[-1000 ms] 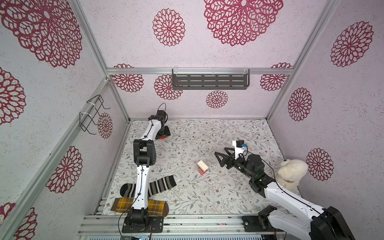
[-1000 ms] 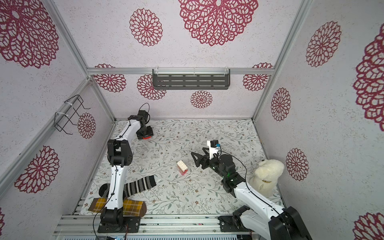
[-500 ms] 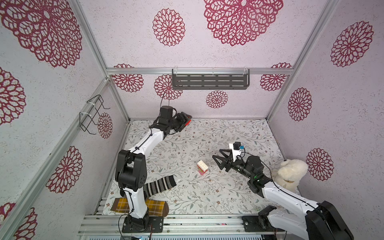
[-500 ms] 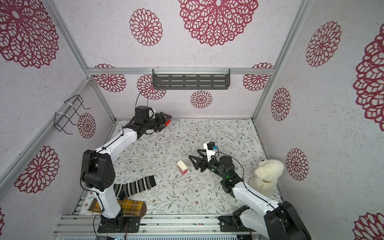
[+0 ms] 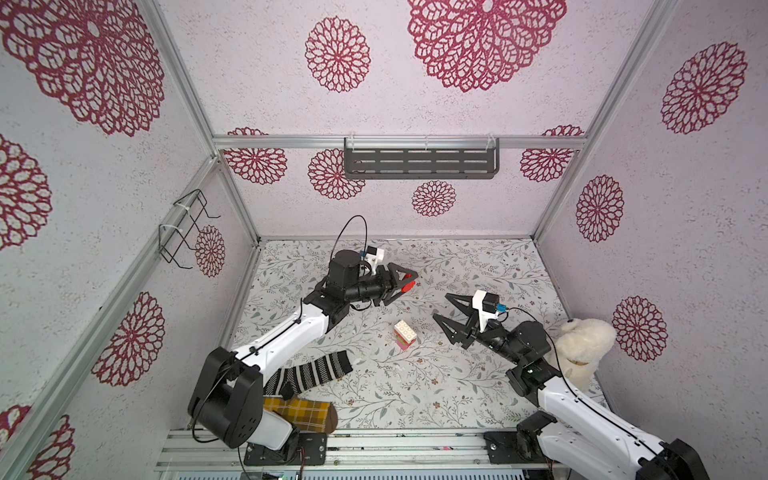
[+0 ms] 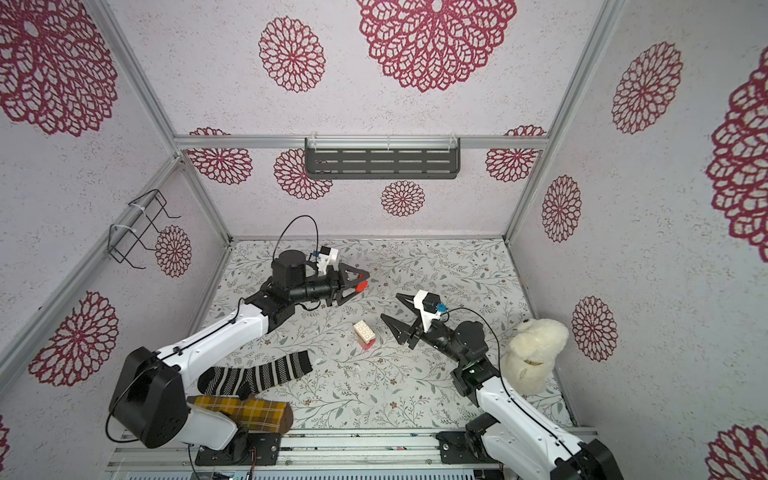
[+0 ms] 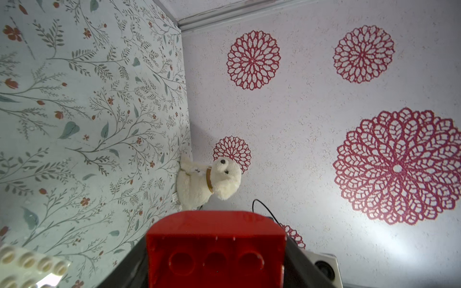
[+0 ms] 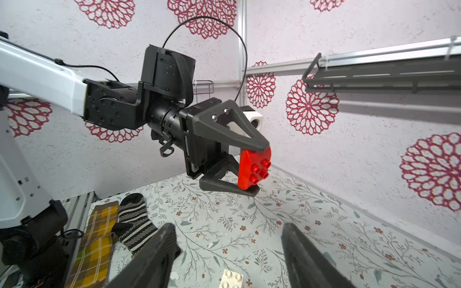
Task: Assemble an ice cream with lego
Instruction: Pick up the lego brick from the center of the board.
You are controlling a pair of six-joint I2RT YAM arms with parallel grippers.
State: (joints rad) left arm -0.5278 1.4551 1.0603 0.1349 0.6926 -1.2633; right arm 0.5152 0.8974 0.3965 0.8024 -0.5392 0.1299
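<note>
Since the earlier frames the left arm has swung from the back corner toward the centre. The left end effector [image 5: 405,281] grasps a red brick [image 8: 254,169] aloft, studs sideways. The part-built ice cream [image 5: 405,334], white brick uppermost, stands on the worktop [image 5: 457,382] just beside the empty, spread right end effector [image 5: 440,311]. Step in hand: bringing the red layer. The next move likely calls for handing it over to the right end effector, which grips it before the left lets go.

White brick [image 5: 405,331]: layers under it mostly hidden in both top views, only pink-red sliver shows. Cut by edge in right wrist view, blurred corner in left wrist view. Red brick [image 7: 215,249]: part cut by edge there. Plaid sock [image 5: 307,415], well apart from white brick: 1 end under left arm [image 5: 286,336] base.
</note>
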